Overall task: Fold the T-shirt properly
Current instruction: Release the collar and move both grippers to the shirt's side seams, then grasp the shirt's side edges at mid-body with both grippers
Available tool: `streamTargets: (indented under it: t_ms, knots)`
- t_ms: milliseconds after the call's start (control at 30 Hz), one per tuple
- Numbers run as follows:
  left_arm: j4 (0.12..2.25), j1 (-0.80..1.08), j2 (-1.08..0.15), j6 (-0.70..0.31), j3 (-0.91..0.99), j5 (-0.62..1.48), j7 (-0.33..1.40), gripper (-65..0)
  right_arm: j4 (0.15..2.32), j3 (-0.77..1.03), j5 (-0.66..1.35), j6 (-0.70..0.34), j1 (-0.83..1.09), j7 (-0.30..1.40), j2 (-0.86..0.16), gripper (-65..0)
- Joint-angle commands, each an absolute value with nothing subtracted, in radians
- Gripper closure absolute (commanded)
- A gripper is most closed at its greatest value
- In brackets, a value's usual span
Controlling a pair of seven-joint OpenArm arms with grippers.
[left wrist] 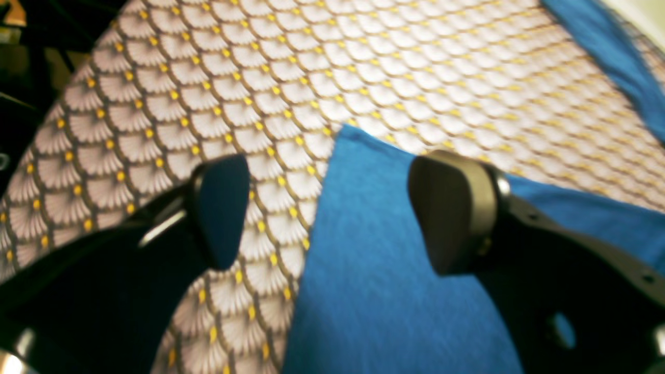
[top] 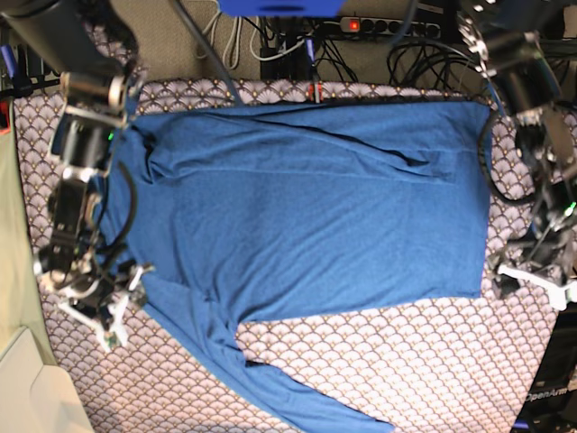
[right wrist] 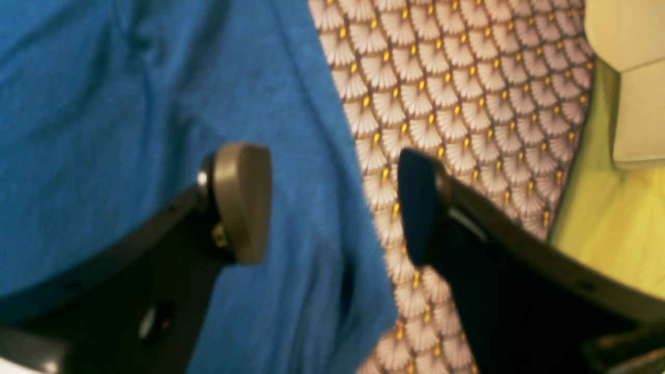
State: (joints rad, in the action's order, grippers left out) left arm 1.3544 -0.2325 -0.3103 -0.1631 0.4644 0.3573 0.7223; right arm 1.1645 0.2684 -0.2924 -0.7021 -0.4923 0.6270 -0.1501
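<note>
Here, the T-shirt lies spread flat on the fan-patterned tablecloth, one sleeve trailing off its lower edge toward the cloth's near edge. My left gripper hangs spread wide over a corner of the shirt, gripping nothing. My right gripper gapes less wide across the shirt's side edge, also empty.

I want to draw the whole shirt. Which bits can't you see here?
- T-shirt, base view: near sleeve runs off the bottom edge; the right arm covers the shoulder.
- Left wrist view: blurred, only one corner and part of a sleeve show.
- Right wrist view: blurred, only an edge shows.
</note>
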Motion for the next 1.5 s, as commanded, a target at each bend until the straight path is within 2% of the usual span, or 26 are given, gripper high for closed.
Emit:
streamTargets:
  t_ms: [0, 133, 200, 367, 433, 500, 733, 1067, 1167, 1300, 1467]
  knots:
    - [1.337, -0.265, -0.338, -0.173, 0.435, 0.372, 0.67, -50.0, 1.15, 0.272, -0.291, -0.698, -0.538, 0.591, -0.163, -39.4]
    - [1.175, -0.323, -0.358, -0.173, 0.329, 0.372, 0.545, -50.0, 1.02, 0.275, -0.291, -0.698, -0.576, 0.496, -0.202, -39.4]
    - [1.082, -0.354, -0.358, -0.174, 0.295, 0.372, 0.484, -50.0, 0.951, 0.274, -0.291, -0.633, -0.582, 0.437, -0.209, -39.4]
    - [0.872, -0.41, -0.36, -0.177, 0.226, 0.372, 0.34, -52.1, 0.829, 0.277, -0.291, -0.607, -0.582, 0.317, -0.242, -39.4]
    - [0.803, -0.432, -0.36, -0.176, 0.186, 0.372, 0.283, -53.4, 0.783, 0.277, -0.291, -0.542, -0.582, 0.271, -0.259, -39.4]
    - [0.765, -0.44, -0.358, -0.174, 0.16, 0.374, 0.252, -53.8, 0.739, 0.277, -0.288, -0.481, -0.582, 0.229, -0.268, -39.4]
    - [0.73, -0.441, -0.354, -0.173, 0.15, 0.374, 0.202, -53.9, 0.593, 0.278, -0.286, -0.469, -0.581, 0.104, -0.292, -39.4]
    - [0.713, -0.45, -0.352, -0.173, 0.148, 0.372, 0.2, -53.9, 0.59, 0.275, -0.286, -0.469, -0.575, 0.081, -0.289, -38.8]
    - [0.607, -0.518, -0.351, -0.174, 0.148, 0.372, 0.199, -53.9, 0.59, 0.275, -0.286, -0.469, -0.573, 0.081, -0.289, -38.4]
    - [0.463, -0.588, -0.351, -0.18, 0.147, 0.36, 0.11, -53.9, 0.588, 0.274, -0.286, -0.469, -0.562, 0.082, -0.288, -32.3]
    - [0.369, -0.633, -0.309, -0.182, 0.147, 0.222, 0.031, -54.0, 0.584, 0.272, -0.286, -0.469, -0.558, 0.081, -0.277, -31.1]
